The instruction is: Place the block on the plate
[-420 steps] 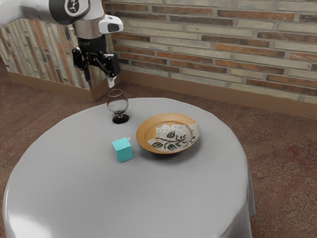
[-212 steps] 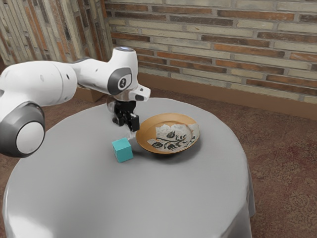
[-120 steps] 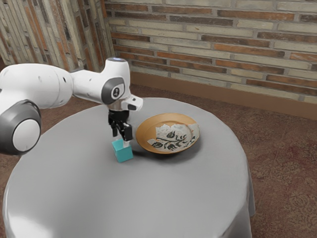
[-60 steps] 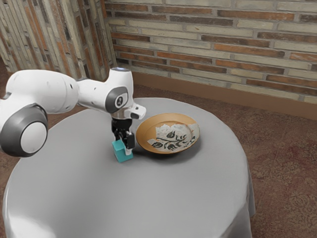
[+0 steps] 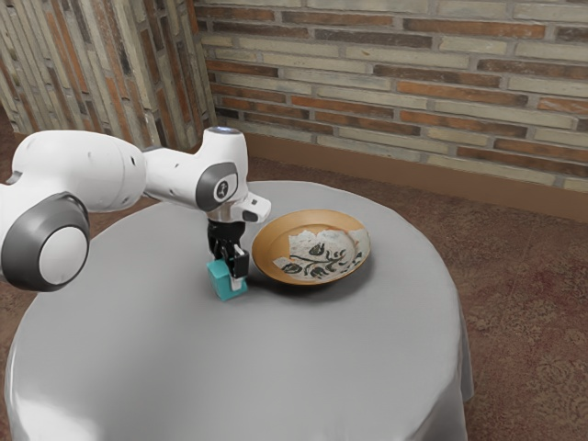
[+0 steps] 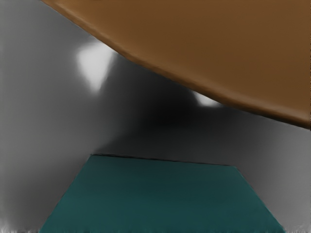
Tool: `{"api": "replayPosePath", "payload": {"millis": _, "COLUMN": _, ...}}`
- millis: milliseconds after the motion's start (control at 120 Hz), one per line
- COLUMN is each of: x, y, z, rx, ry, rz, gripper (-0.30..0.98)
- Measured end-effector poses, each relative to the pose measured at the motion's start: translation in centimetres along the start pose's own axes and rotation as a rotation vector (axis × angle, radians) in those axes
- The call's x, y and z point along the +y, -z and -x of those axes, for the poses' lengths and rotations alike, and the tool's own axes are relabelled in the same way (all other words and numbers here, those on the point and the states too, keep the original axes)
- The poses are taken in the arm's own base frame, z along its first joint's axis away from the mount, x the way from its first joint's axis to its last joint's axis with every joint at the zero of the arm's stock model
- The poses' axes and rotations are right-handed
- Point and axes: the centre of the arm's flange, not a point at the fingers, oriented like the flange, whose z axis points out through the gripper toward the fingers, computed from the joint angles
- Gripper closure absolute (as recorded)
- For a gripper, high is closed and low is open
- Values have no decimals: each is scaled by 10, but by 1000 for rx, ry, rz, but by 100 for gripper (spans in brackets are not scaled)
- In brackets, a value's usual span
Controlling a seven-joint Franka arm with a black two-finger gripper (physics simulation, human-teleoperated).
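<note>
"My gripper points down at the teal block, just off the plate on its side toward the exterior view's left."

"Is the block in its grip?"

"I cannot tell from here. The block hides part of the gripper, so I can't say whether it stands wide or is closed on the cube."

"And the block itself, on the plate?"

"No, beside it, low at the gray-covered round desk. My wrist view, looking down past the block's top, shows a shadowed strip of the cloth between block and plate rim; the two stand apart."

"Describe the plate."

"Orange-brown, round, with a raised rim and a pale patch of dark leaves and stems on the side away from the block. It sits on the same desk and casts a soft shadow."

"The surroundings?"

"My white arm reaches in from the exterior view's left of the plate. Beyond the plate lie reddish-brown patterned flooring and a brick wall."
</note>
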Motion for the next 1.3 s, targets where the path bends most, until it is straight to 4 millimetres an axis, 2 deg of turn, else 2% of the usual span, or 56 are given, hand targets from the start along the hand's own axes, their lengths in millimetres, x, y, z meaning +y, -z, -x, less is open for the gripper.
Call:
{"api": "replayPosePath", "payload": {"millis": 108, "x": 0, "y": 6, "z": 4, "rx": 3, "ry": 3, "rz": -4, "gripper": 36}}
{"api": "replayPosePath", "payload": {"millis": 233, "x": -3, "y": 17, "z": 24, "rx": 1, "ry": 23, "rz": -6, "gripper": 34}}
{"api": "replayPosePath", "payload": {"millis": 408, "x": -3, "y": 71, "z": 41, "rx": 65, "ry": 35, "rz": -37, "gripper": 32}}
{"api": "replayPosePath", "payload": {"millis": 600, "x": 6, "y": 101, "z": 43, "rx": 98, "ry": 26, "rz": -46, "gripper": 31}}
{"api": "replayPosePath", "payload": {"millis": 667, "x": 15, "y": 110, "z": 37, "rx": 109, "ry": 10, "rz": -48, "gripper": 31}}
{"api": "replayPosePath", "payload": {"millis": 800, "x": 49, "y": 126, "z": 15, "rx": 125, "ry": -45, "rz": -58, "gripper": 31}}
{"api": "replayPosePath", "payload": {"millis": 983, "x": 105, "y": 146, "z": -8, "rx": 145, "ry": -126, "rz": -55, "gripper": 31}}
{"api": "replayPosePath", "payload": {"millis": 1158, "x": 134, "y": 167, "z": -27, "rx": 165, "ry": -169, "rz": -71, "gripper": 31}}
{"api": "replayPosePath", "payload": {"millis": 1300, "x": 136, "y": 167, "z": -46, "rx": 186, "ry": -178, "rz": -83, "gripper": 31}}
